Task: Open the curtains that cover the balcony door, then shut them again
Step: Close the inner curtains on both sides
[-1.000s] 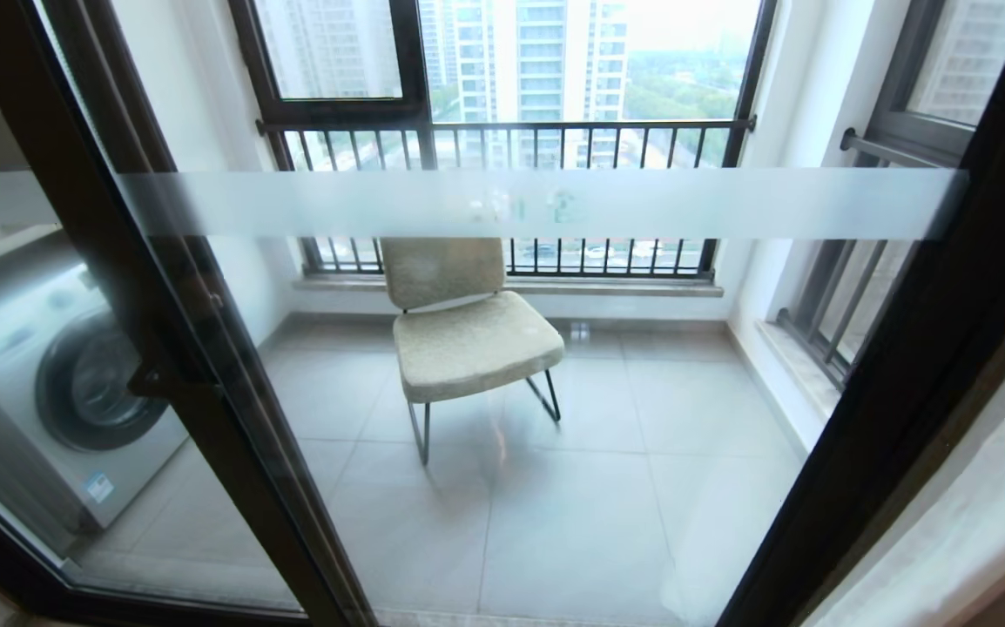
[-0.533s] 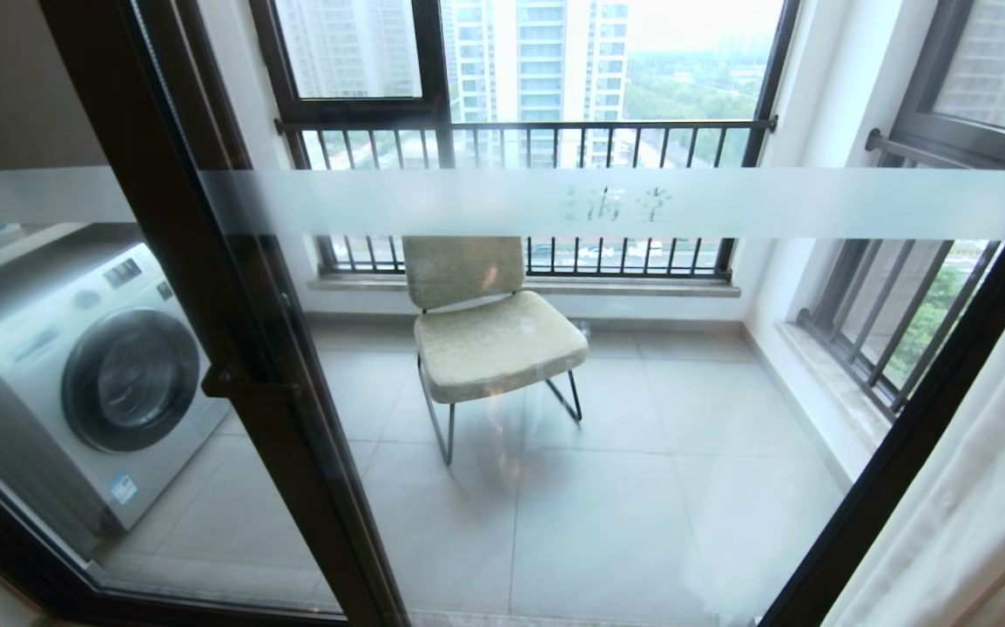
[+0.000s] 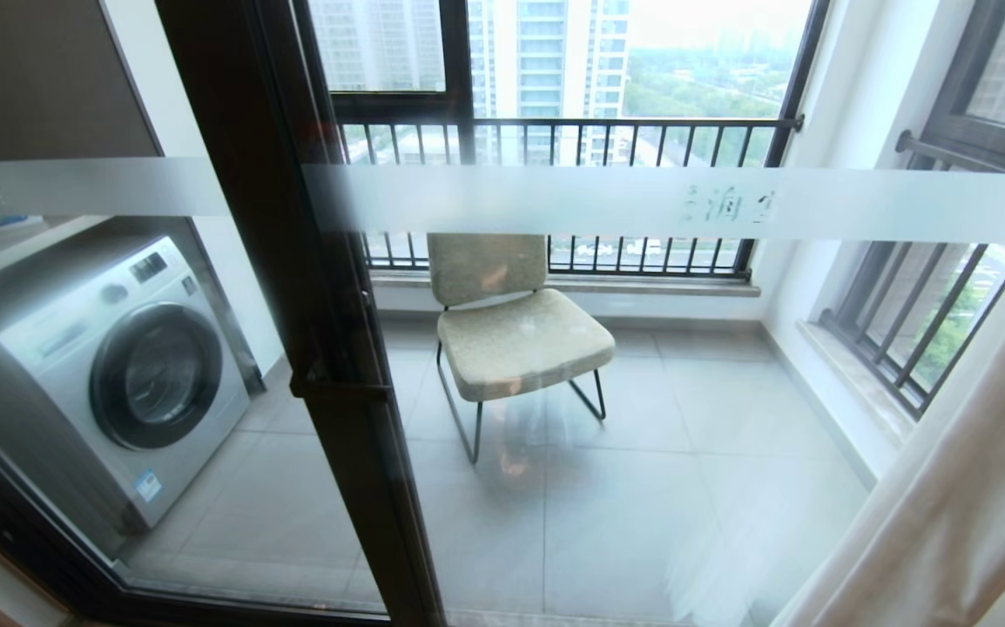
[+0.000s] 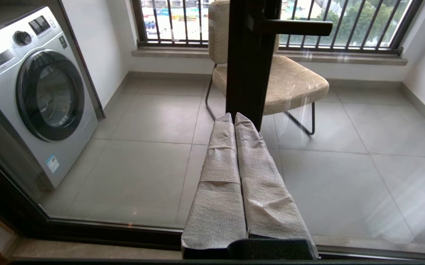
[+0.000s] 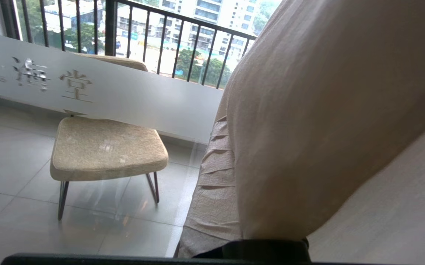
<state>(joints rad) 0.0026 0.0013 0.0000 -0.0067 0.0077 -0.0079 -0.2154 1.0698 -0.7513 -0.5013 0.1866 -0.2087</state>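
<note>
Grey-metal front: one washing machine [image 3: 119, 383] on the far left behind the glass, then the balcony door [image 3: 328, 348] frame, one beige chair [image 3: 515, 335], curtains [image 3: 964, 505] bunched at the far right edge. I read the door as uncovered, so opening looks done; closing is left. Left gripper [image 4: 233, 117] is pressed together, empty, hanging before the glass. Right gripper [image 5: 216, 154] is pressed together with curtain fabric draped against it; I can't tell if it's pinching any. Two glass panels in view.
</note>
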